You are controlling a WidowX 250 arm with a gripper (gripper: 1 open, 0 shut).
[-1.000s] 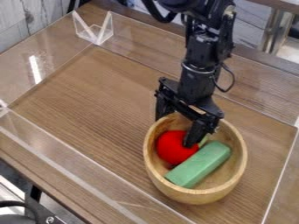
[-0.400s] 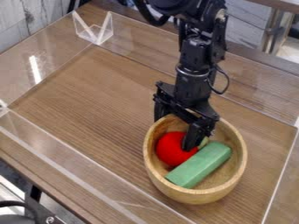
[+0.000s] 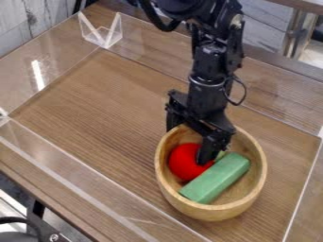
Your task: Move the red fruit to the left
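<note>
Wooden worktop point(image 3: 101, 104) | wooden bowl point(image 3: 246, 198) near right | gripper point(image 3: 198, 141) jaws apart, pointing down | red fruit point(image 3: 190, 162) directly beneath, just nearer.

The red fruit point(image 3: 188, 163) is seen as a small, round, bright red toy with a matte skin. It is lodged in the left half of a wooden bowl point(image 3: 247, 197), close to the inner wall. Its upper right side is hidden, so only the lower left part of it can be made out.
</note>
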